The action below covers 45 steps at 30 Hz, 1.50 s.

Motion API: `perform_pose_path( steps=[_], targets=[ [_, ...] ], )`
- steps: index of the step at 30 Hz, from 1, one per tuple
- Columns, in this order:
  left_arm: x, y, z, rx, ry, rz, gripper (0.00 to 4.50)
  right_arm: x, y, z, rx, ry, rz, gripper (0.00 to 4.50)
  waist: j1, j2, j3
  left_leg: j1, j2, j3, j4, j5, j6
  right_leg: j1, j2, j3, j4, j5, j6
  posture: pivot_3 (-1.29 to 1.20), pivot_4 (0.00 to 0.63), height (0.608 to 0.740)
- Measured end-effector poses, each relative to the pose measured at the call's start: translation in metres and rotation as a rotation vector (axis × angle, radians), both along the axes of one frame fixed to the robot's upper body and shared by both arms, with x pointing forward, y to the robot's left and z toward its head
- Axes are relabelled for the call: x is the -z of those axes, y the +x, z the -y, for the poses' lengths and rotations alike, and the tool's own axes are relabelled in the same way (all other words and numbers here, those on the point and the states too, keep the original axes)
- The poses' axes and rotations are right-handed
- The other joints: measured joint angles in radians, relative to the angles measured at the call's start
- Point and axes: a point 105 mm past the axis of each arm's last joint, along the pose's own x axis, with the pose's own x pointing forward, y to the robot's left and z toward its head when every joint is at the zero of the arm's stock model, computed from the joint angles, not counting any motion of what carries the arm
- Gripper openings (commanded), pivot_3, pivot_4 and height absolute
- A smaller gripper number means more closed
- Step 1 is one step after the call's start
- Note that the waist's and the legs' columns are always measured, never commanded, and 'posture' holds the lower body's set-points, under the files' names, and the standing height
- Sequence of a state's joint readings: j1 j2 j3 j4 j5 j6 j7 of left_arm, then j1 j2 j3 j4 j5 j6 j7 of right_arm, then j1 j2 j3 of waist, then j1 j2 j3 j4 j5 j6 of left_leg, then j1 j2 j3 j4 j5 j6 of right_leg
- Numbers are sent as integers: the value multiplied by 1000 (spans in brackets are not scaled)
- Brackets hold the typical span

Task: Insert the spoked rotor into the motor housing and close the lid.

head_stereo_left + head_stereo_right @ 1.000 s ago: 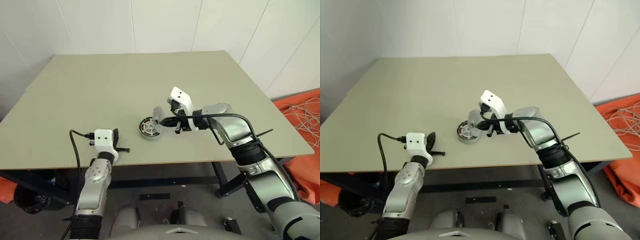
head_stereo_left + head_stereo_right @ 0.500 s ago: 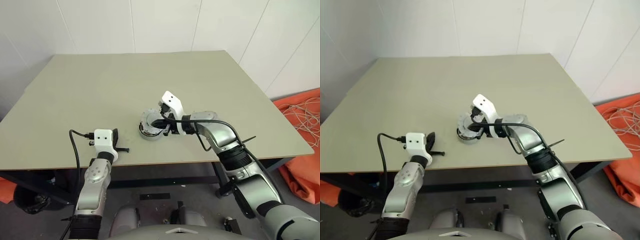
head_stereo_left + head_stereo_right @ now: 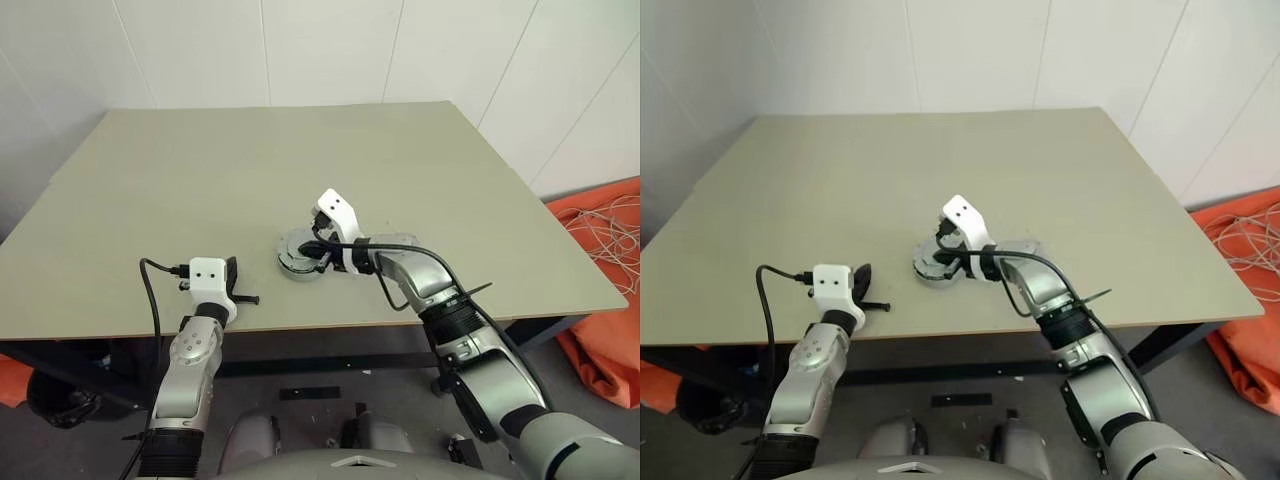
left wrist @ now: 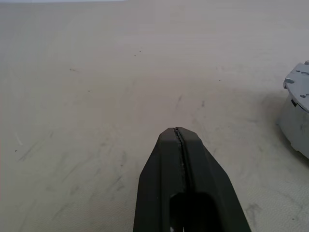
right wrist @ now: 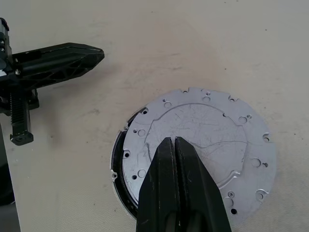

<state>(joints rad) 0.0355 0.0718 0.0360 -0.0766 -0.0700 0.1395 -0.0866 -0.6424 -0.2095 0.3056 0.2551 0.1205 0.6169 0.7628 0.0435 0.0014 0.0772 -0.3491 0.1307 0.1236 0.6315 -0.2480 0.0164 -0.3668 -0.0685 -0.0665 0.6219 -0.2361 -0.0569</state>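
The motor housing (image 3: 296, 264) stands near the table's front middle, a short silver cup. The lid (image 5: 207, 140), a flat grey disc with small holes, lies on top of it, shifted slightly so a dark rim (image 5: 119, 166) shows at one side. The spoked rotor is hidden. My right gripper (image 5: 174, 141) is shut and empty, its tips over the lid's face; it also shows in the head view as the right gripper (image 3: 318, 250). My left gripper (image 4: 177, 131) is shut and empty, level above the table to the left of the housing (image 4: 295, 123), apart from it.
The beige table (image 3: 200, 170) stretches wide behind and to both sides of the housing. Its front edge runs just under my left gripper (image 3: 233, 268). An orange cloth with white cables (image 3: 610, 230) lies on the floor to the right.
The lid stood tilted at the housing's right side a second ago and now lies flat on it. My right gripper moved left and down over it. The left arm kept still.
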Motion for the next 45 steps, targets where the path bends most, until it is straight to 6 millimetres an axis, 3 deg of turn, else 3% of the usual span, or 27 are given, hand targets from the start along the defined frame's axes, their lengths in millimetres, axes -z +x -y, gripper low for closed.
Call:
perform_pose_path(
  steps=[4, 10, 11, 15, 24, 45],
  targets=[
    [-3, 0, -1, -7, 4, 17, 0, -3, -3, 2, 44, 41, 74, 38, 2, 0, 0, -1, 0, 0, 0, 0, -1, -1, 0, 0, -1, 0, 0, 0, 0, 740],
    [-18, 1, -4, -19, 34, 103, 0, -22, -7, 6, 136, 83, 286, 38, 0, 0, 0, -1, 0, 0, -3, 0, -1, -1, 0, 0, -3, 0, 0, 0, 0, 740],
    [-19, 0, -4, -20, 35, 107, 0, -21, -8, 8, 151, 84, 288, 216, 0, 0, 0, -1, 0, 0, -3, 0, -1, -1, 0, 0, -4, 0, 0, 0, 0, 740],
    [-15, -3, -6, -22, 39, 96, 0, -8, -11, 12, 198, 79, 256, 1265, -1, 0, 0, -1, 0, 0, -3, 0, -1, -1, 0, 0, -4, 0, 0, 0, 0, 740],
    [-20, -8, -7, 20, 58, 105, 0, -7, -12, 5, 211, 93, 254, 4366, -2, 0, 0, -1, 0, 0, -4, 1, -1, -2, 1, 0, -4, 0, 0, 0, 0, 740],
    [-22, -21, 7, 217, -16, 53, 0, 4, -8, -15, 186, 101, 201, 4459, -4, 0, 0, -1, 0, 0, -6, 1, -2, -2, 1, 0, -4, 0, 0, 0, 0, 740]
  ],
)
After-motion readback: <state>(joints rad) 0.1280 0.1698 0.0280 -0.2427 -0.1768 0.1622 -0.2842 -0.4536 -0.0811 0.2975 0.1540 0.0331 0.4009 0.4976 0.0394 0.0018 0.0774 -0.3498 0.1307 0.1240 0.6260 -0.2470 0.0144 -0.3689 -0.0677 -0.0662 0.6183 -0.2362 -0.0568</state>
